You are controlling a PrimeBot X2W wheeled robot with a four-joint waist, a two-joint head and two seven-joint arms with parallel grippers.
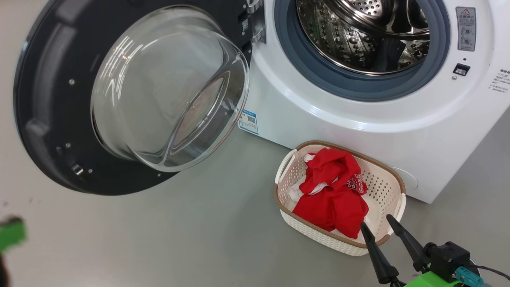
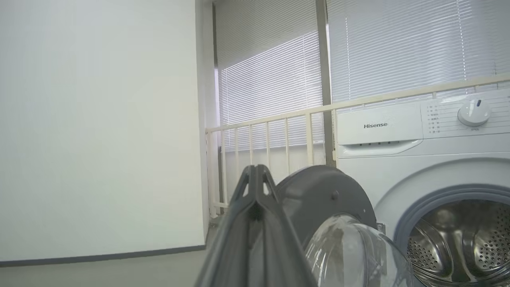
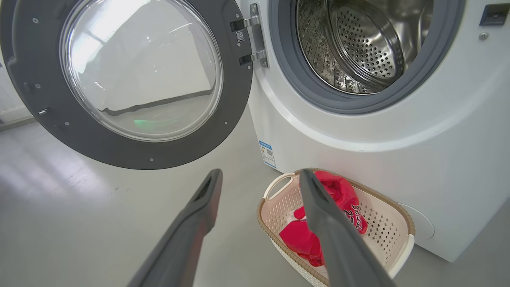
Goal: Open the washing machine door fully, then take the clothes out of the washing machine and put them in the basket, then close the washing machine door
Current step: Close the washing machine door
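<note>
Glossy black washing machine door (image 1: pixel 131 95) looks rigid and slick, best pushed at its outer rim; right end effector (image 1: pixel 376 221) gapes empty, left end effector (image 2: pixel 255 169) pinched shut.

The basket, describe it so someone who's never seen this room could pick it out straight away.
Find the big white washing machine with its round door swung open. On the grey floor just in front of it sits the basket: small, cream, perforated plastic with a brown rim, the one thing holding bright red clothes.
</note>
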